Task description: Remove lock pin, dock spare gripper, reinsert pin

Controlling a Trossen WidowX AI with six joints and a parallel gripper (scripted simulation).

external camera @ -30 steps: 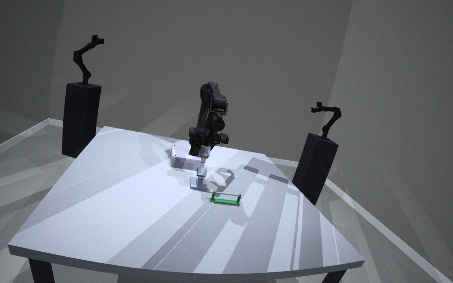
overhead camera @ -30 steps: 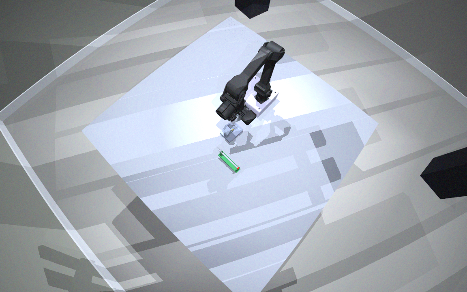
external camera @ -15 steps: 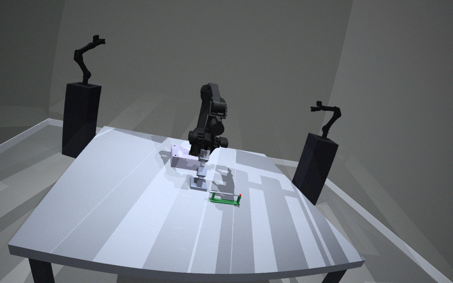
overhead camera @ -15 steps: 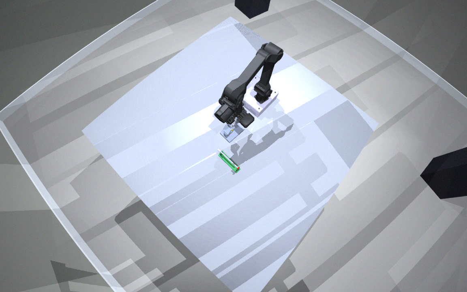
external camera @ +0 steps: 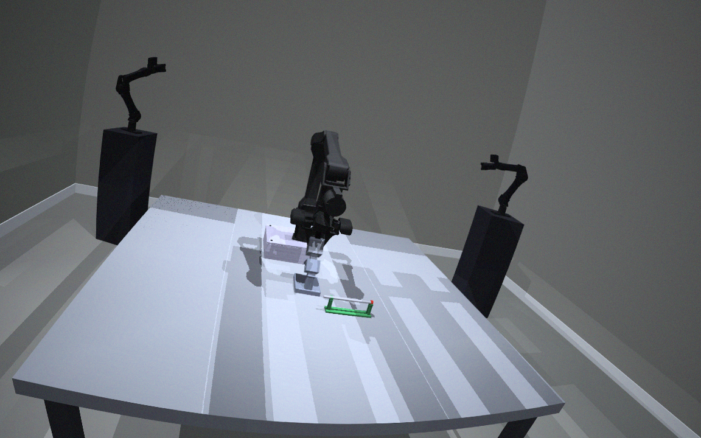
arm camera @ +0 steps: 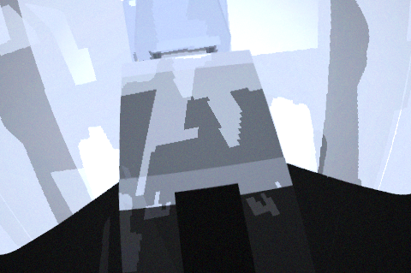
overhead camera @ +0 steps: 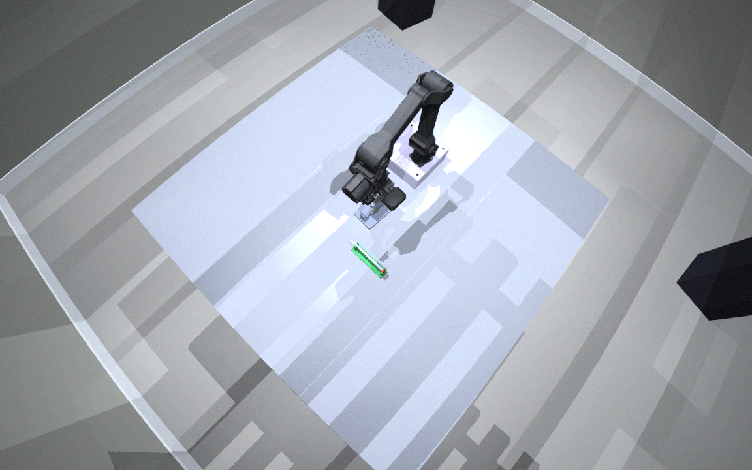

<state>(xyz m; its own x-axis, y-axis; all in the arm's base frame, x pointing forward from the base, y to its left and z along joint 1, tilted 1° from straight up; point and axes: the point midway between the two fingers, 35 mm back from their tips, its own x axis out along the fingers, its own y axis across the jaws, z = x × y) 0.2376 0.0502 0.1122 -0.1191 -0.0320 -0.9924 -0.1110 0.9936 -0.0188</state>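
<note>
My gripper (external camera: 317,234) is shut on the spare gripper (external camera: 315,246) (arm camera: 201,123), a pale grey block, and holds it upright over the mount's socket. The socket (external camera: 311,266) (arm camera: 177,20) is a blue-grey block on a post above the flat base plate (external camera: 298,290) (overhead camera: 370,226). The block's lower end is at the socket's top in the exterior view. The spigot is mostly hidden, and how deep it sits cannot be told. The lock pin (overhead camera: 369,257) (external camera: 345,298), white with a red head (overhead camera: 383,271) (external camera: 371,302), lies across the posts of the green rack (overhead camera: 361,255) (external camera: 346,312).
The arm's pale base block (overhead camera: 416,175) (external camera: 282,252) stands behind the mount. The green rack stands near the mount, on the side away from the arm's base. Two small arms on dark pedestals (external camera: 123,185) (external camera: 488,255) stand off the table.
</note>
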